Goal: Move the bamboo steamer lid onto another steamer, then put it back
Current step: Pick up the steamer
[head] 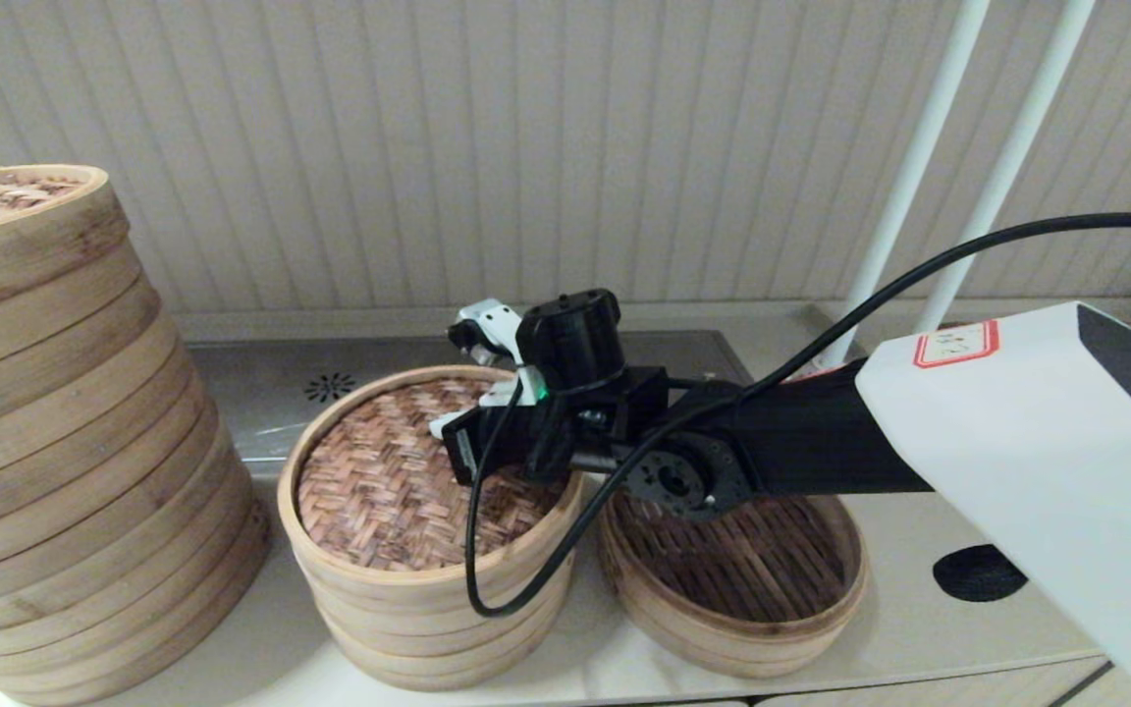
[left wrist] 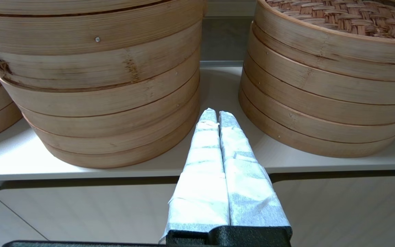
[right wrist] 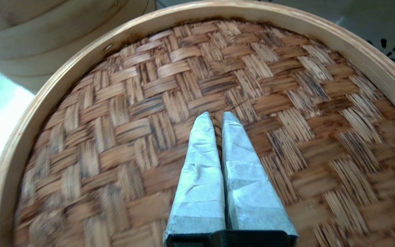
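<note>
While our right gripper (right wrist: 217, 118) hovers with fingers pressed together, holding nothing, over the bamboo steamer lid (head: 399, 486), the lid sits atop the several-tier steamer (head: 428, 614). Just beside it stands the shallow steamer (head: 737, 579), uncovered. Our left gripper (left wrist: 217, 116), fingers likewise together, waits low before the counter (left wrist: 81, 171).

The lid (head: 384, 491) has a reddish-brown herringbone weave with dark streaks and a pale tan bamboo rim. The shallow basket (head: 732, 579) next to it is pale outside with a very dark brown slatted floor. The big stack (head: 65, 442) is honey-tan bands, with a reddish-brown weave on top. Gripper fingers (right wrist: 214, 151) are wrapped in pale grey-white tape, and the arm (head: 1017, 432) is black and white.
</note>
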You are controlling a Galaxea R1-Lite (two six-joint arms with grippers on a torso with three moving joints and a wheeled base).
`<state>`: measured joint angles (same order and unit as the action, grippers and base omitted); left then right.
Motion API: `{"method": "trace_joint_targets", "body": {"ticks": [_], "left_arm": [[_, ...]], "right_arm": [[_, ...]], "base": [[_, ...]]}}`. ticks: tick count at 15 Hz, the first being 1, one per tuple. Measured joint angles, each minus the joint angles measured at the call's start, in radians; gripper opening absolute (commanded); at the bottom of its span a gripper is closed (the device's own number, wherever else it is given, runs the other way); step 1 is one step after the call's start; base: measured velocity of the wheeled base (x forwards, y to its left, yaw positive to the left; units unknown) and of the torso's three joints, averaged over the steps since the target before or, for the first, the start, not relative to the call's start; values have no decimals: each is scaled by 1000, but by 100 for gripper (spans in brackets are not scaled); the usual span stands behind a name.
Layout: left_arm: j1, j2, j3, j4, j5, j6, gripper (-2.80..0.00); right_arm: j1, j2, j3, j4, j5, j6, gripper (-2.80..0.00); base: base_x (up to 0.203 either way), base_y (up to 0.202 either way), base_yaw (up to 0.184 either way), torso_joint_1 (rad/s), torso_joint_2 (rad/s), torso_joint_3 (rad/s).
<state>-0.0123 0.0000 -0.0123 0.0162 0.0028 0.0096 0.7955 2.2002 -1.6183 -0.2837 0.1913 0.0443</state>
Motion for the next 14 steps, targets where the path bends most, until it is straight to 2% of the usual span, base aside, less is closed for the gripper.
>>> {"method": "trace_joint_targets", "body": {"ticks": [10,11,12,14], "left_arm": [[0,0,0,0,0,0,-280],[0,0,0,0,0,1,-280],[0,0,0,0,0,0,-280],[0,0,0,0,0,0,-280]], "right_arm": [[-10,-56,1,5,-3,-8,-280],[-6,-56,10,4,-3,-13,-231],[-3,-55,21,-1,-3,-24,0],[2,-52,38,-5,-4,-33,0]], "base": [[0,0,0,0,0,0],[0,0,0,0,0,0],[0,0,0,0,0,0],[0,0,0,0,0,0]]}}
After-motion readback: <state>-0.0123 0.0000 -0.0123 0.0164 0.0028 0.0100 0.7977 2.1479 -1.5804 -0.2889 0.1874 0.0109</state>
